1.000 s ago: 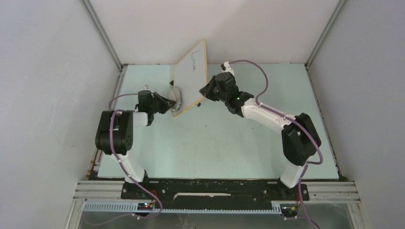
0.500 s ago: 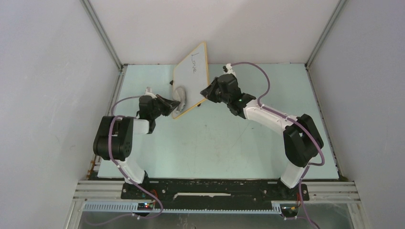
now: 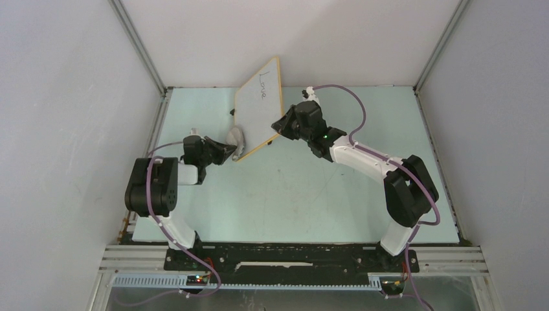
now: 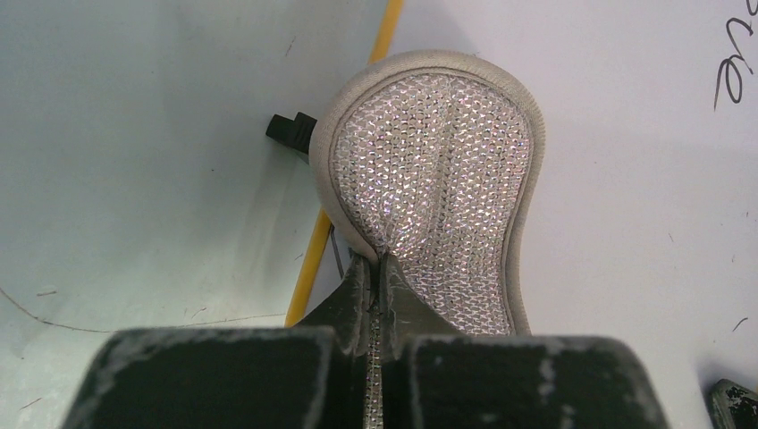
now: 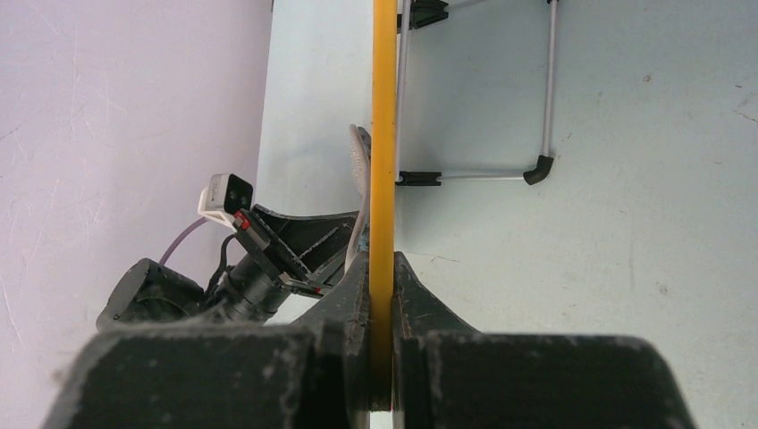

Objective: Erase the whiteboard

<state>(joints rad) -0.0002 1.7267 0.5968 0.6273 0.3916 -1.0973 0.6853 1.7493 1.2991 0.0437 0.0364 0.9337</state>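
The whiteboard (image 3: 260, 107) stands tilted on its edge at the back middle, with dark handwriting near its top; its orange frame (image 4: 315, 252) and white face (image 4: 626, 179) show in the left wrist view. My right gripper (image 3: 280, 125) is shut on the board's frame edge (image 5: 383, 134) and holds it up. My left gripper (image 3: 228, 150) is shut on the grey oval cloth pad (image 3: 237, 138), pinching its mesh back (image 4: 429, 179). The pad lies against the board's lower left part. The handwriting (image 4: 735, 67) is well above the pad.
The board's wire stand with black feet (image 5: 536, 170) rests on the pale green table behind it. The enclosure's back wall (image 3: 291, 39) and side walls stand close around the table. The left arm shows in the right wrist view (image 5: 232, 259).
My left gripper has drawn back toward the near side with the pad, sliding it down to the board's lower edge. The board stands about as upright as one second ago.
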